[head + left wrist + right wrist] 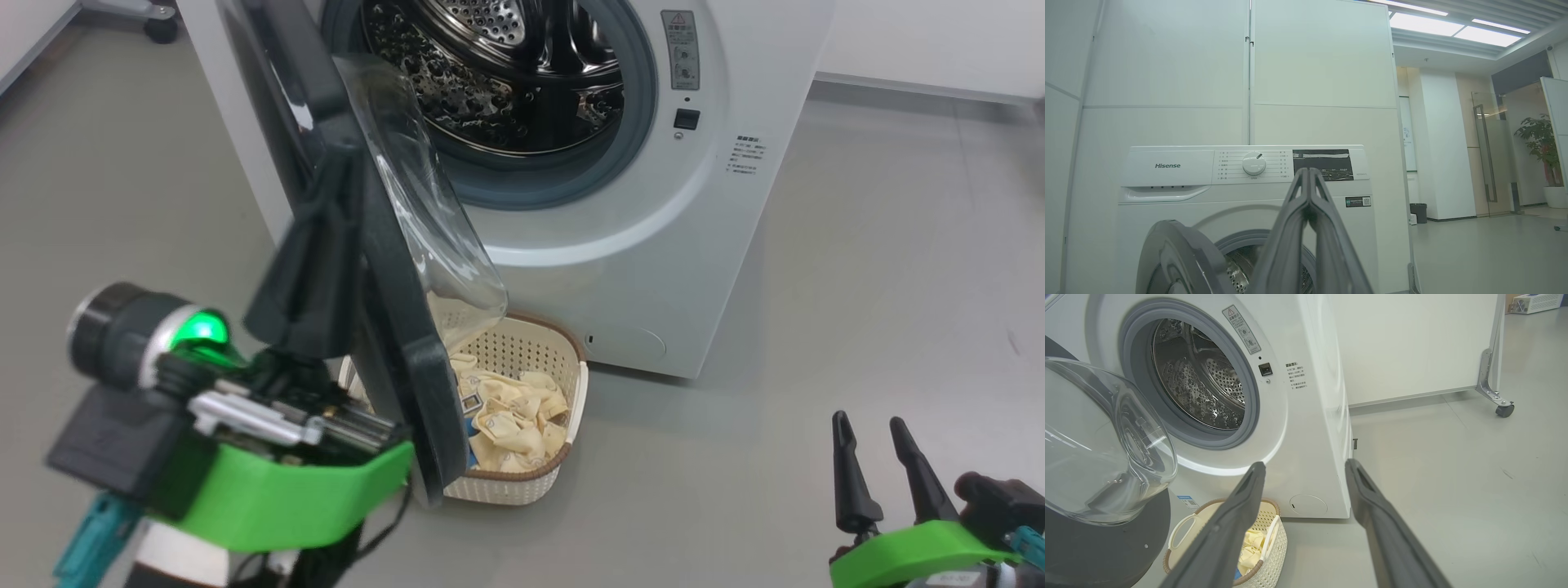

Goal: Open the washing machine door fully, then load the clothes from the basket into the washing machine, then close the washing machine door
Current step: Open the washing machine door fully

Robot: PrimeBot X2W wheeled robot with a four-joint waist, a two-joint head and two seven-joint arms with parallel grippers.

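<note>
The white washing machine (653,245) stands with its round mouth and steel drum (1200,375) uncovered. The washing machine door (392,327) is swung out towards me and seen edge-on, its clear glass bulge (1106,445) facing the mouth. My left gripper (331,175) is shut with nothing in it, close against the door's black outer face; I cannot tell whether they touch. In the left wrist view the left gripper (1306,171) points at the control panel. The basket (506,490) sits on the floor below the door, with the cream clothes (514,416) inside. My right gripper (869,425) is open, low at the right.
Grey floor spreads to the right of the machine. A white partition on castered feet (1494,396) stands behind it, and another caster (161,28) sits at the far left. In the left wrist view a small dark bin (1418,212) and a potted plant (1541,143) stand down the hall.
</note>
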